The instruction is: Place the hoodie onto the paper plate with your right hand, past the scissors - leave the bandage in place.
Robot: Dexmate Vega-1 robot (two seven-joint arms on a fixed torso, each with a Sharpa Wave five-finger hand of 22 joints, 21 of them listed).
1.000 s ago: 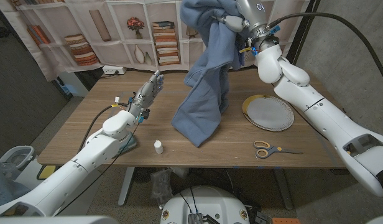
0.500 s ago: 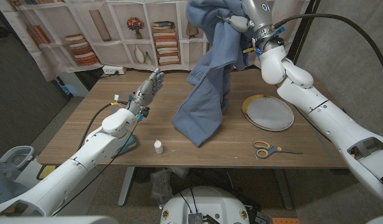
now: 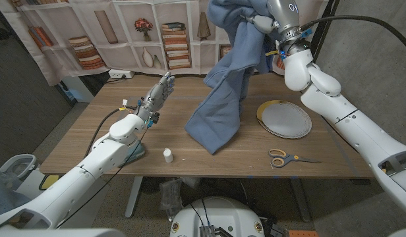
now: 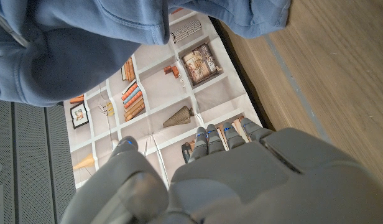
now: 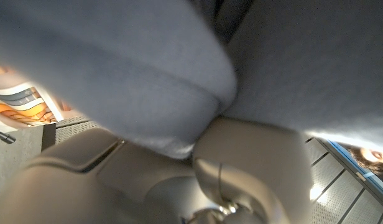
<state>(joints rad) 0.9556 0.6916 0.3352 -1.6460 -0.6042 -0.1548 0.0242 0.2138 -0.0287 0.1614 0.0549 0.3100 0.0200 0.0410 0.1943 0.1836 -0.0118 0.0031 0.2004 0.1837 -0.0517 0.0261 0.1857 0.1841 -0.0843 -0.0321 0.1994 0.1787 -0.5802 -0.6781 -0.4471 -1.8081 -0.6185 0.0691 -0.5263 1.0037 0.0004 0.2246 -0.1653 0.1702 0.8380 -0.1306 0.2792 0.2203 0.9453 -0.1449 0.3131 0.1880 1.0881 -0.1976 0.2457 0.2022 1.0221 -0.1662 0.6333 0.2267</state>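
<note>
Gripping a bunched fold high up, the right hand (image 3: 263, 25) dangles the soft, floppy blue fabric hoodie (image 3: 226, 92), likely light, its hem trailing on the wooden table (image 3: 91, 141).

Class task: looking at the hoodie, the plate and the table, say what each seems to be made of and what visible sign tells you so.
Hoodie: soft blue knit fabric, matte; it hangs in folds.
Paper plate: likely paper, a pale matte centre with a yellowish rim.
Table: wood or wood-look laminate, brown with grain lines and a smooth, low sheen.
</note>
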